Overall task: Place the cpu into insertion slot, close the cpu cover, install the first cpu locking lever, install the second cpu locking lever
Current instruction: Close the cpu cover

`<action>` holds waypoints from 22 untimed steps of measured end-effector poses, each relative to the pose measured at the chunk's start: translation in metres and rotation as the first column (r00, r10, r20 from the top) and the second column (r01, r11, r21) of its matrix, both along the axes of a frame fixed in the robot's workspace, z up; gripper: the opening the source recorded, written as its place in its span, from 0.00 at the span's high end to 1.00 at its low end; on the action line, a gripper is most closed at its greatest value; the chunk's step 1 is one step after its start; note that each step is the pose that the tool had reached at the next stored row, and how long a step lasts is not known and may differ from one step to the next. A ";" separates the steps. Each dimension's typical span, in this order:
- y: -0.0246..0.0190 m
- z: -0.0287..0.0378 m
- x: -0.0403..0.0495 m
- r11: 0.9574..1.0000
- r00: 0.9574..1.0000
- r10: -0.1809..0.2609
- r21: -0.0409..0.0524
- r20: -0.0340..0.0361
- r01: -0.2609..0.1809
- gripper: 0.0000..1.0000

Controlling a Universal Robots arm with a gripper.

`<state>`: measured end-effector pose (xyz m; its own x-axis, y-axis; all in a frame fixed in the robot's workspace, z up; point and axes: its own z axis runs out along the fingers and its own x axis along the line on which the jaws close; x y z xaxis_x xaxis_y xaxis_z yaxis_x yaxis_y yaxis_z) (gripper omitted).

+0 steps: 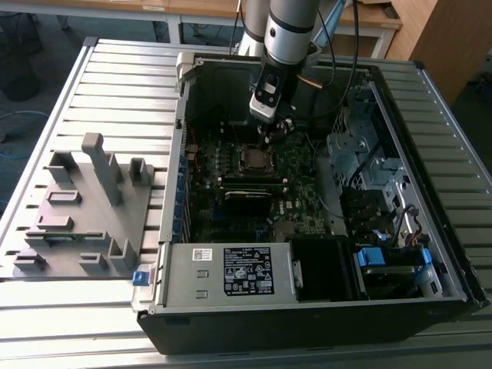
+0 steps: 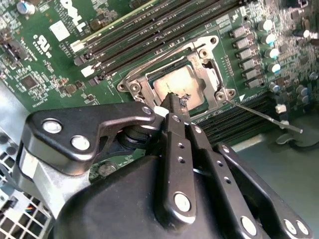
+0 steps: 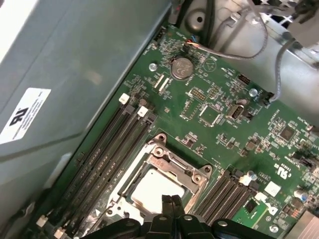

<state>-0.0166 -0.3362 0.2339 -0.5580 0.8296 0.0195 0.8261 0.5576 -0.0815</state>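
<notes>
The black two-fingered tool (image 2: 174,101) has its narrow fingers pressed together with nothing between them. Its tips hang over one edge of the small flat square chip with a dull silver-grey metal top, the cpu (image 2: 172,84); I cannot tell whether they touch it. The cpu sits in the small square black insertion slot (image 3: 130,185), and the thin silvery metal frame plate with a square cut-out, the cpu cover (image 2: 207,74), appears to lie flat around it. Just beside one corner of the cover a thin silvery wire lever (image 2: 264,118) juts out free across the green motherboard (image 2: 45,64), so I judge it is not latched. Long black memory slots (image 2: 149,30) run on both sides of the socket, and a row of small silver capacitors (image 2: 269,40) stands near. All this lies inside the open dark computer case (image 1: 307,330) on the slatted grey metal desk (image 1: 115,77). The risks from here are these: the shut tips could scrape the cpu top or press the cover askew if they come down off-centre. They could also slip off so thin a lever, which might then spring back or drive the tool into the capacitors.
</notes>
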 end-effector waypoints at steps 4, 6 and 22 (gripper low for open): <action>0.0000 -0.0001 0.0000 1.000 1.000 0.003 0.000 0.000 -0.003 0.90; 0.0000 -0.0001 0.0000 1.000 1.000 0.005 0.000 0.000 -0.005 0.90; 0.0000 -0.0003 0.0000 0.967 0.967 0.254 0.000 0.000 -0.254 0.90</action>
